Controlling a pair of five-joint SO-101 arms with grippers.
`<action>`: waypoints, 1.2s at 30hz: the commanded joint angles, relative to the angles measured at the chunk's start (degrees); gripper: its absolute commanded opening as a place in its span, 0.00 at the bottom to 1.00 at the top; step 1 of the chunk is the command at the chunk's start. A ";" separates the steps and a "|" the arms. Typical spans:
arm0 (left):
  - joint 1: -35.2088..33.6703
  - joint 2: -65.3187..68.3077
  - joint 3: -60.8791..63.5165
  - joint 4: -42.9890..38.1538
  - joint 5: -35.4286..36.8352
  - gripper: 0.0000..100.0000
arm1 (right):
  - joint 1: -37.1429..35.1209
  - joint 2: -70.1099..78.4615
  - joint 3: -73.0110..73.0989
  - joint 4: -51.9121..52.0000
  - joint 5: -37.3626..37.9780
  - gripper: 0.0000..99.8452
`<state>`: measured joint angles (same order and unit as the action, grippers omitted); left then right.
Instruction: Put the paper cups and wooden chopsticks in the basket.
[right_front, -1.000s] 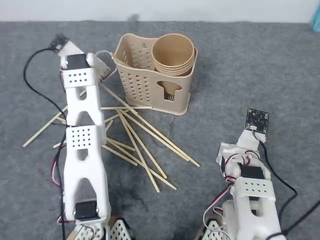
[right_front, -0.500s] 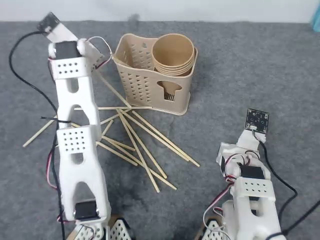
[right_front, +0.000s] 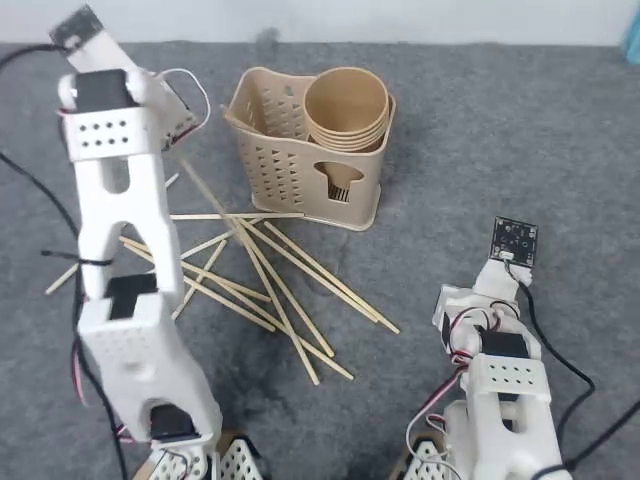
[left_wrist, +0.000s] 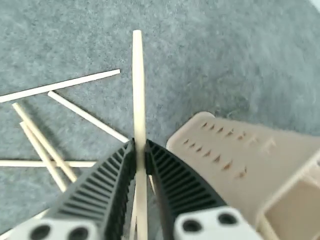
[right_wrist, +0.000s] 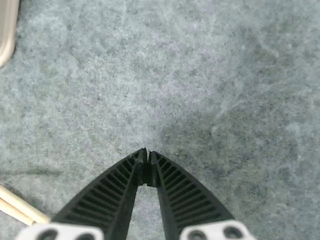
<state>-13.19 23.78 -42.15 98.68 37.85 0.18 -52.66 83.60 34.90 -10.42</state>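
High view of a grey felt-covered table with my two white arms at its near edge. My left arm stretches toward the far left corner. My left pincer is pinching one wooden chopstick between its ribbed black fingers – the stick runs straight out past the fingertips and hangs above the felt, just beside the basket. From above, this held chopstick slants down from the wrist toward the pile.

The beige perforated basket stands upright near the middle of the far edge. A nested stack of paper cups sits inside it, filling the end nearer my right arm.

The loose chopsticks lie crisscrossed on the felt in a heap between the basket and the near edge, some touching the basket's foot.

My right arm is folded up near the near right corner. My right pincer is pressed together on nothing – its tips meet above bare felt, with two chopstick ends nearby
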 joint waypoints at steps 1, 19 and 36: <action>-0.35 -8.09 3.30 1.76 -2.11 0.01 | 0.31 -1.54 -0.62 -0.84 -0.18 0.01; -0.26 -47.91 43.21 -22.42 -6.59 0.01 | 0.31 -1.54 -0.53 -0.84 -0.18 0.01; 0.09 -66.73 68.26 -72.62 -6.68 0.01 | 0.31 -1.54 -0.44 -0.84 -0.18 0.01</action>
<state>-13.27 -39.52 24.22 37.05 31.96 0.18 -52.66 83.60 34.90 -10.42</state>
